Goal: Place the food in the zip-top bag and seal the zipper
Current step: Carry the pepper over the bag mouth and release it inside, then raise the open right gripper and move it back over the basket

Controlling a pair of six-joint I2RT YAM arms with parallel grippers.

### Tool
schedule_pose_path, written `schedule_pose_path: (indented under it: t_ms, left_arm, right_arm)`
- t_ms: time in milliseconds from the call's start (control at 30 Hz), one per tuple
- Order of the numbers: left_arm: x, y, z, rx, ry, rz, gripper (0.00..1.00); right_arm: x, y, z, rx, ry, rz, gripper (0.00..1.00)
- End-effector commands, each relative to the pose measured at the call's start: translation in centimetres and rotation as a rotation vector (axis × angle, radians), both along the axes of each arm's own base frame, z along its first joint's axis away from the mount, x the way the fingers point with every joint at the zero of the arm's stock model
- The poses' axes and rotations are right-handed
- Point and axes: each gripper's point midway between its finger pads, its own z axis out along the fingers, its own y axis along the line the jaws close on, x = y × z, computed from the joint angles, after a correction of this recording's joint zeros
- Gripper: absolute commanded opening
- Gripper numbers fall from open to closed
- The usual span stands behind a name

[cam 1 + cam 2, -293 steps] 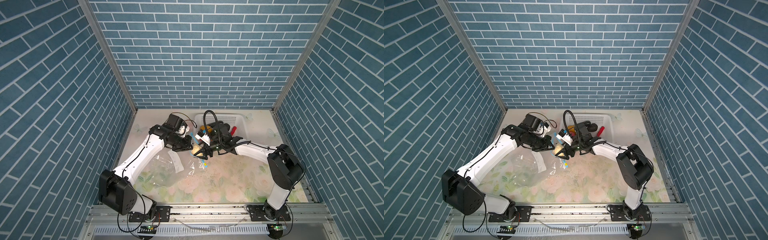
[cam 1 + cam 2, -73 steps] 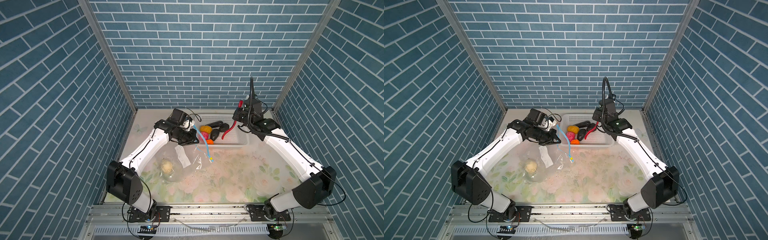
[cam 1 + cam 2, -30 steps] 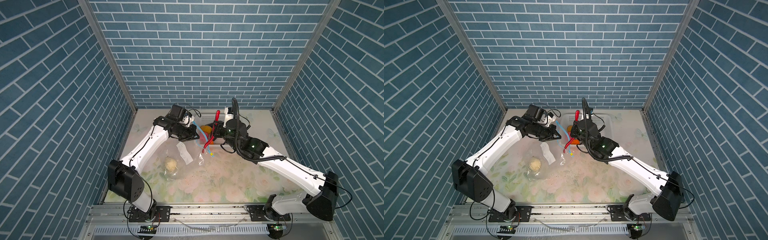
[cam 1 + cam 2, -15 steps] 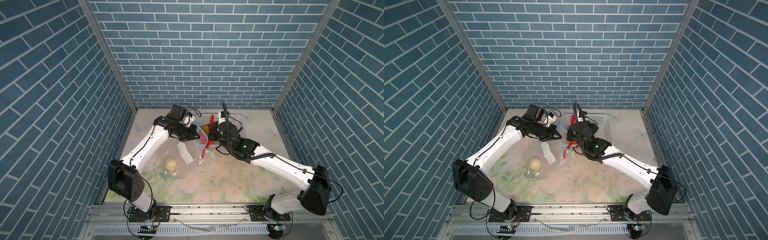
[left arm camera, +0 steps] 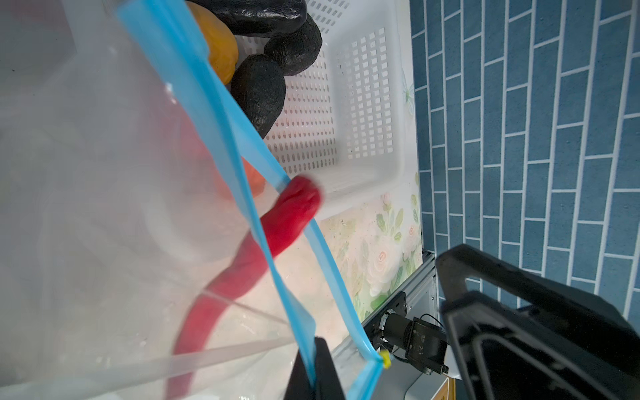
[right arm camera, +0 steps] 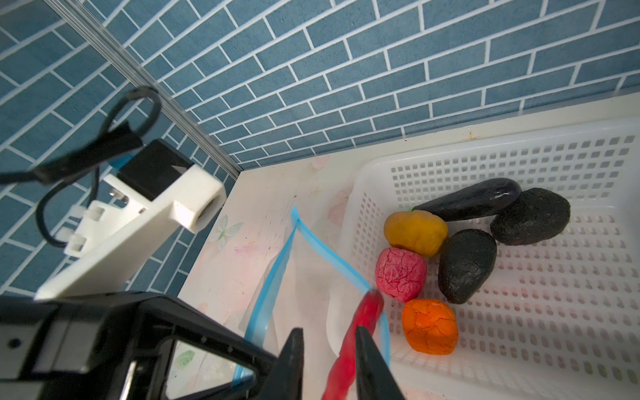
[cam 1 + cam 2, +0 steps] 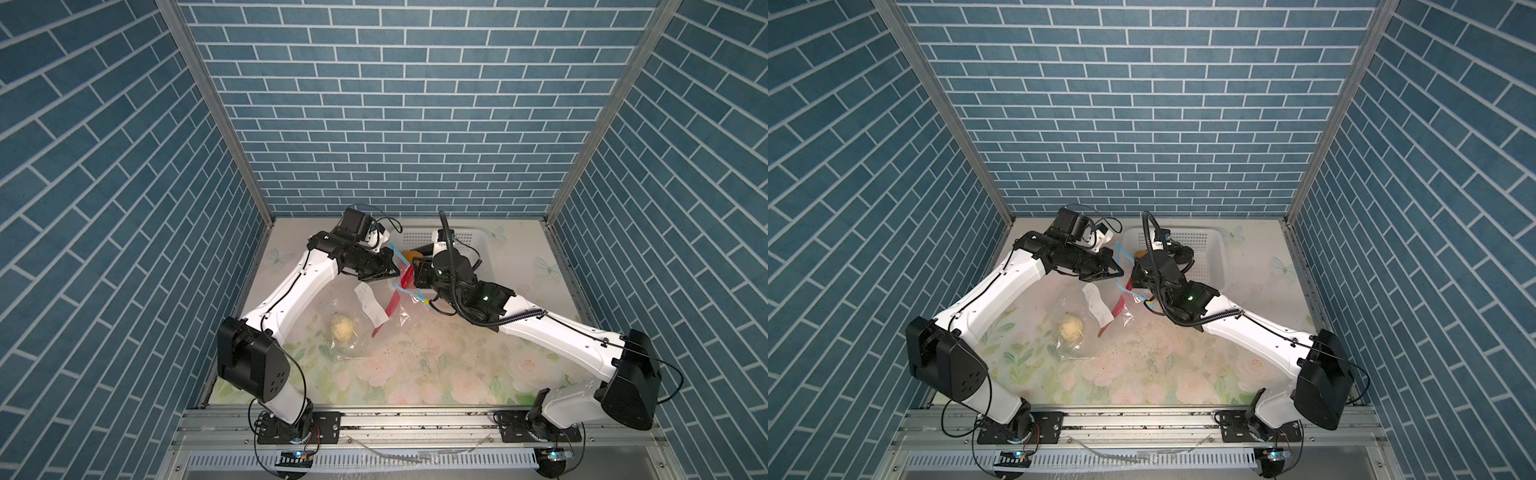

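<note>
The right gripper has its jaws parted around the long red strip, which touches only one finger and looks released. The strip slants through the open mouth of the zip-top bag. Its upper end is at the zipper and its lower end points toward the cream lumpy ball inside. The left gripper is clamped on the zipper's lip. The white basket stands just beside the mouth, and bare table lies in front.

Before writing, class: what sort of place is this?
Likely a robot test booth, not a kitchen: two arms on a metal rail, printed brick-pattern walls, toy food in a white basket.
</note>
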Motion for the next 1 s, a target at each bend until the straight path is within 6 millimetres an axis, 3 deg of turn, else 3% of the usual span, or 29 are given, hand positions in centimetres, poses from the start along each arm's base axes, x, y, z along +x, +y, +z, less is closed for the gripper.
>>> schedule_pose_path:
  t_ms: [0,333,467,667,967]
  left_arm:
    - [0.7,-0.2,0.4,-0.015,-0.013,-0.005,0.0]
    - [0.7,-0.1,0.4,-0.014,-0.012,-0.004,0.0]
    - [0.4,0.1,0.4,-0.01,-0.014,-0.002,0.0]
    - [0.1,0.3,0.4,-0.005,-0.021,-0.003,0.0]
    - [-0.5,0.6,0.2,0.006,-0.024,-0.012,0.0]
  right_arm:
    - [-0.5,0.0,-0.7,0.023,0.019,-0.003,0.28]
    - [-0.5,-0.2,-0.1,0.027,0.012,-0.006,0.29]
    - [-0.5,-1.1,0.7,0.011,-0.006,-0.028,0.3]
    - [0.0,-2.7,1.4,-0.093,-0.025,-0.04,0.41]
    - [2.9,-6.0,-0.8,-0.19,0.09,-0.036,0.48]
